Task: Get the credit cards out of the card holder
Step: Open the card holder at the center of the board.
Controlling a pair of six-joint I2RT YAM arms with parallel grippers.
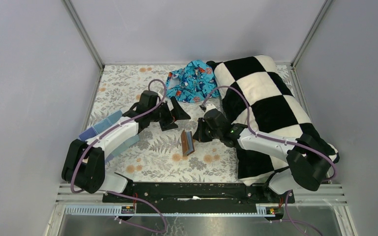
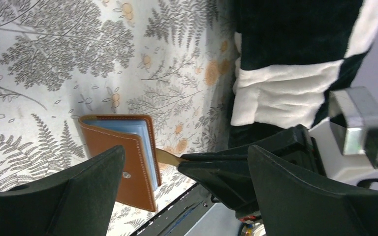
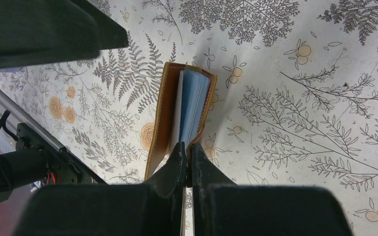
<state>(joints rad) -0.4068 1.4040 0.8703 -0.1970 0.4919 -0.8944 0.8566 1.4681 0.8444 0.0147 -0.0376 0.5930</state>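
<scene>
The reddish-brown card holder (image 1: pixel 187 142) stands on edge on the floral table, slightly open. Pale blue credit cards (image 3: pixel 193 101) fill its slots, and also show in the left wrist view (image 2: pixel 145 142). My right gripper (image 3: pixel 188 147) is shut on a tan flap at the edge of the card holder (image 3: pixel 163 113). In the top view it (image 1: pixel 199 132) sits just right of the holder. My left gripper (image 1: pixel 175 116) is open and empty, hanging behind and above the card holder (image 2: pixel 135 179), its fingers (image 2: pixel 78 191) to either side of it in its own view.
A black-and-white checkered pillow (image 1: pixel 270 105) fills the right side, close behind my right arm. A blue patterned cloth (image 1: pixel 192 81) lies at the back. A light-blue box (image 1: pixel 101 129) sits at the left, partly under my left arm. The black front rail (image 1: pixel 197 191) runs along the near edge.
</scene>
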